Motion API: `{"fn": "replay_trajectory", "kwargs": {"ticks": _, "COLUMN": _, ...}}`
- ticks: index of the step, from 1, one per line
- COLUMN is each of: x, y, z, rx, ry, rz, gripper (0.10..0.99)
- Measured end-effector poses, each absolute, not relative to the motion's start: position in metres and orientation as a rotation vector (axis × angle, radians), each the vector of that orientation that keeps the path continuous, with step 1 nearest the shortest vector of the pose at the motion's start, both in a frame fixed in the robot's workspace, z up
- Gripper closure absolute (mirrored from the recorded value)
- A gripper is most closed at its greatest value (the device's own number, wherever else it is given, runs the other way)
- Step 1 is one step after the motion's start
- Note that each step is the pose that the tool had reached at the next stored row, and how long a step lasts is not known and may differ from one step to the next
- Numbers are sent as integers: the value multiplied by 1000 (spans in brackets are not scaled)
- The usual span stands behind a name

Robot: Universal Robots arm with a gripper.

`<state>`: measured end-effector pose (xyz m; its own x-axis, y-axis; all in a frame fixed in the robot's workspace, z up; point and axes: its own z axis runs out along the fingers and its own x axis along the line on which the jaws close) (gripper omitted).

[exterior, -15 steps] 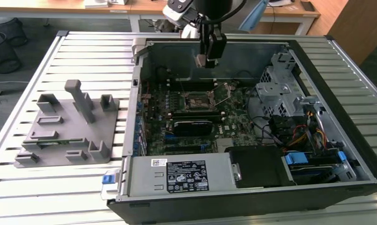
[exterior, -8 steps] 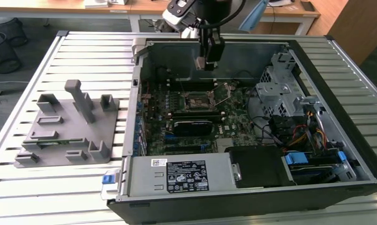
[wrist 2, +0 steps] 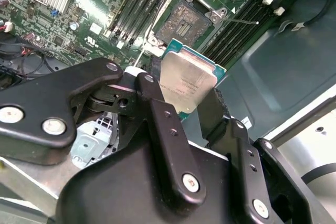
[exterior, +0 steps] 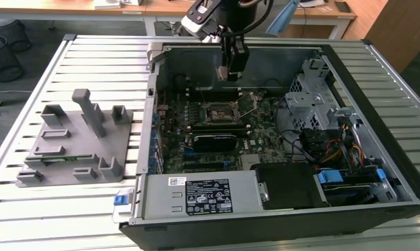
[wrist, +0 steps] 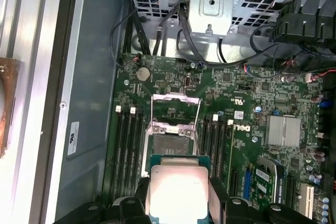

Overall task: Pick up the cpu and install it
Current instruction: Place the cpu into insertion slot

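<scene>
In both wrist views the cpu (wrist 2: 189, 83) (wrist: 177, 188), a flat square chip with a shiny silver top and a thin dark-green rim, sits between my black fingers (wrist 2: 157, 114). My gripper (wrist 2: 185, 98) (wrist: 177, 199) is shut on the cpu. It hangs over the green motherboard (exterior: 266, 130) inside the open computer case (exterior: 377, 120), seen from outside as my gripper (exterior: 232, 73) near the case's far wall. The dark square socket (wrist 2: 182, 22) (wrist: 172, 142) lies just beyond the chip, with its metal frame (wrist: 176, 103) swung up and open.
Memory slots (wrist: 128, 145) flank the socket on both sides. A metal drive cage (exterior: 313, 97), bundled cables (exterior: 332, 149) and a power supply (exterior: 196, 194) crowd the case. A grey fixture block (exterior: 78, 141) stands on the slatted table at the exterior view's left.
</scene>
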<state>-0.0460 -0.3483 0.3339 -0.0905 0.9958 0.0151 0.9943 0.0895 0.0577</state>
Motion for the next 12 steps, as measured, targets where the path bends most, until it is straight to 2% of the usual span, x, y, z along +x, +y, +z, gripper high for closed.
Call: {"fn": "replay_trajectory", "kwargs": {"ticks": 12, "x": -46, "y": -339, "z": 320, "rx": 2121, "ry": 2276, "rz": 80, "gripper": 561}}
